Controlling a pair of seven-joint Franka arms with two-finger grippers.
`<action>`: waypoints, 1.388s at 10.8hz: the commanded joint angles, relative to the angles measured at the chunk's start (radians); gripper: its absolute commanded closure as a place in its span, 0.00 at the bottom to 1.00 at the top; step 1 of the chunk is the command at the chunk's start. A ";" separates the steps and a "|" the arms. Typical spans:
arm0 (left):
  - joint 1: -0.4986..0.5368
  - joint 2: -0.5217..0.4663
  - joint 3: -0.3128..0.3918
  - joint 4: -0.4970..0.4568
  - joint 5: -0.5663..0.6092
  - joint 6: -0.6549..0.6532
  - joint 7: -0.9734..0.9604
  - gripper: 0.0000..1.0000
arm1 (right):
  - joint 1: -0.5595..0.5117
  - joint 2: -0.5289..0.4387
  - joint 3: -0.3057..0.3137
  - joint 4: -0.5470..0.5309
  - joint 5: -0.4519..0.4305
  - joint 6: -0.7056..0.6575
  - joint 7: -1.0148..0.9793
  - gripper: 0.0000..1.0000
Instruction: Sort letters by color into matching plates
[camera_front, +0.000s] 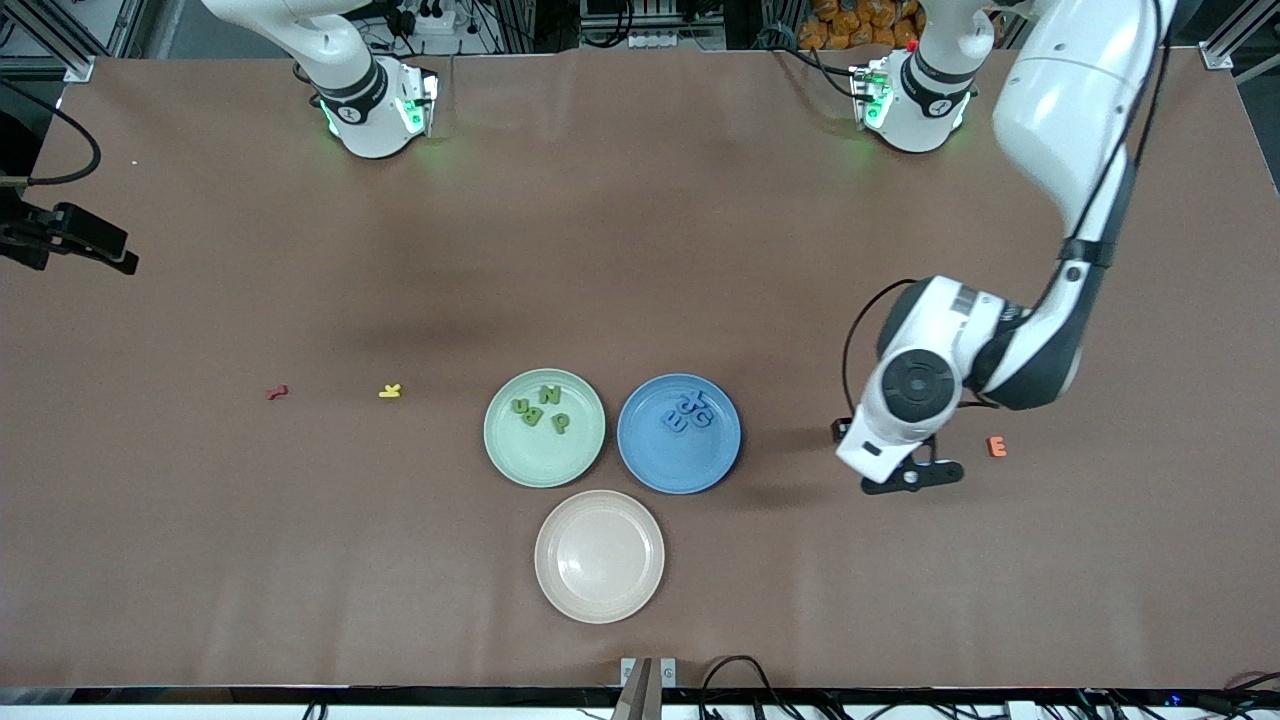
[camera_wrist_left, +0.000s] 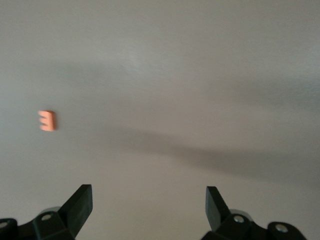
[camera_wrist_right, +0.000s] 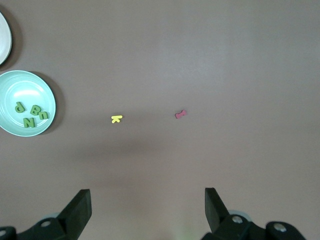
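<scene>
Letters sorted: four green letters (camera_front: 541, 407) in the mint plate (camera_front: 512, 446), blue letters (camera_front: 688, 413) in the blue plate (camera_front: 650, 455).

Both plates sit side by side mid-surface, with a beige-pink plate (camera_front: 599, 600) nearer the front camera. The left gripper (camera_front: 912, 475) hangs with jaws wide over bare surface (camera_front: 640, 240) near an orange letter (camera_front: 996, 446). The right gripper (camera_wrist_right: 147, 210), jaws wide and empty, hangs high over the yellow letter (camera_front: 390, 391) and red letter (camera_front: 278, 393).
</scene>
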 joint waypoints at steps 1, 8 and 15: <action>0.082 -0.079 -0.009 -0.012 -0.062 -0.043 0.187 0.00 | 0.004 -0.006 0.005 0.010 -0.015 0.003 0.024 0.00; 0.163 -0.192 -0.012 0.009 -0.133 -0.126 0.388 0.00 | 0.005 -0.001 0.005 0.013 -0.017 0.007 0.024 0.00; 0.165 -0.319 -0.005 0.124 -0.292 -0.287 0.387 0.00 | -0.095 -0.003 0.113 0.013 -0.015 0.004 0.018 0.00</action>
